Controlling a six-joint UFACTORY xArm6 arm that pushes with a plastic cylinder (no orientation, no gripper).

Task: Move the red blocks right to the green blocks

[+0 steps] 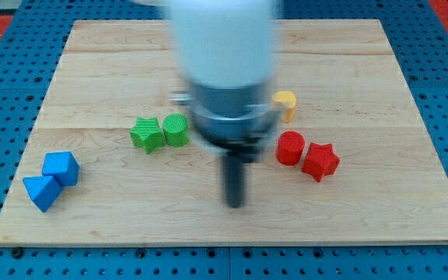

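Observation:
A red cylinder (289, 148) and a red star block (320, 161) sit side by side, touching, right of the board's middle. A green star block (146, 134) and a green cylinder (176, 129) sit together left of the middle. My tip (235, 204) moves just over the board below and between the two pairs, closer to the red cylinder, about 70 px to its lower left, touching no block.
A yellow block (285, 104) sits just above the red cylinder, partly hidden behind the arm. Two blue blocks (61, 167) (40, 191) lie near the lower left corner of the wooden board (364, 225). The blurred arm body (224, 70) hides the board's upper middle.

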